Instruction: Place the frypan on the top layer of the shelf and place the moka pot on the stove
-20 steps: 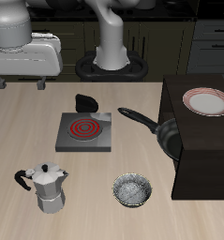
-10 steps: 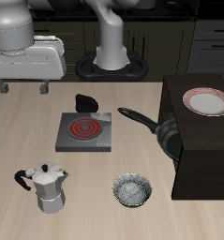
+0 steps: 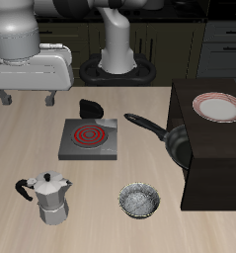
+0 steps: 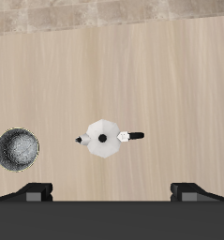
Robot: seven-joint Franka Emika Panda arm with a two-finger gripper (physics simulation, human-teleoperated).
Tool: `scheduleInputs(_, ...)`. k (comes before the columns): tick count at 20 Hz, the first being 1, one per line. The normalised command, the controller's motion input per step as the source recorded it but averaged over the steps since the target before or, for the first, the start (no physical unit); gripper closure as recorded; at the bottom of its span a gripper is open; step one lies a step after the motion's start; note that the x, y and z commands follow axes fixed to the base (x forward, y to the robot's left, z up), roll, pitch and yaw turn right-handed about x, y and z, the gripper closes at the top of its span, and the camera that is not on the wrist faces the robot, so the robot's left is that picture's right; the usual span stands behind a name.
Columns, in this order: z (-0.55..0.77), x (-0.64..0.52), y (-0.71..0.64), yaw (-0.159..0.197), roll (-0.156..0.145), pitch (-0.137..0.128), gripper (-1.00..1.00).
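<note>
The silver moka pot (image 3: pixel 50 196) stands upright on the table near its front edge; it also shows in the wrist view (image 4: pixel 102 138), straight below the hand. My gripper (image 3: pixel 26 97) hangs high above the table, well above the pot, open wide and empty, and its fingertips (image 4: pixel 34 192) show in the wrist view. The grey stove (image 3: pixel 89 139) with its red coil lies mid-table. The black frypan (image 3: pixel 177 144) sits partly inside the dark shelf (image 3: pixel 210 163), its handle pointing toward the stove.
A white plate with a pink rim (image 3: pixel 218 107) lies on the shelf's top. A small silvery patterned bowl (image 3: pixel 139 202) sits between the moka pot and the shelf and also shows in the wrist view (image 4: pixel 17 150). A small black object (image 3: pixel 90 106) lies behind the stove.
My gripper has come lower and nearer the table's front. The pot, pan, stove and bowl have not moved.
</note>
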Motion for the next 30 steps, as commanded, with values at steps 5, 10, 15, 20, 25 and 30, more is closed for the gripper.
scheduleInputs(5,-0.22,0.12,-0.04,-0.006,-0.003,0.018,-1.0)
scheduleInputs(10,-0.19,0.11,0.03,0.001,0.009,0.012,-1.0)
scheduleInputs(15,-0.22,0.05,0.03,0.012,0.003,-0.003,-1.0)
scheduleInputs(20,-0.32,0.04,0.04,0.024,0.003,0.012,-1.0)
scheduleInputs(25,-0.21,0.03,-0.02,0.003,0.0,0.006,-1.0)
scheduleInputs(30,-0.18,0.01,-0.1,0.016,-0.016,0.001,-1.0)
